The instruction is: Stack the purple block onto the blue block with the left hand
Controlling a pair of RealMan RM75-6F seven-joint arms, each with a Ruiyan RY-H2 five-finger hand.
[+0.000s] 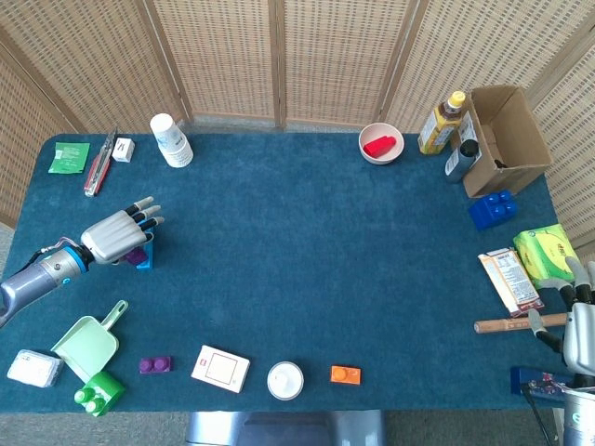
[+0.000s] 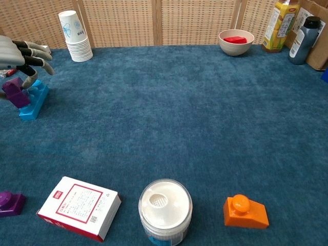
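My left hand (image 1: 113, 237) (image 2: 18, 50) is at the table's left side, over the light blue block (image 1: 145, 256) (image 2: 34, 100). It pinches the purple block (image 1: 137, 253) (image 2: 15, 93) between thumb and a finger, with the other fingers spread. The purple block stands nearly upright against the blue block's near-left end, touching it; whether it is seated on the studs I cannot tell. My right hand (image 1: 578, 321) hangs at the table's right edge, fingers apart and holding nothing.
A second small purple block (image 1: 154, 365) (image 2: 9, 201) lies at the front left by a white box (image 1: 220, 368). Paper cups (image 1: 170, 139), a green scoop (image 1: 88, 346), a white jar (image 1: 285, 380), an orange block (image 1: 345, 374) and a dark blue block (image 1: 493, 209) are around.
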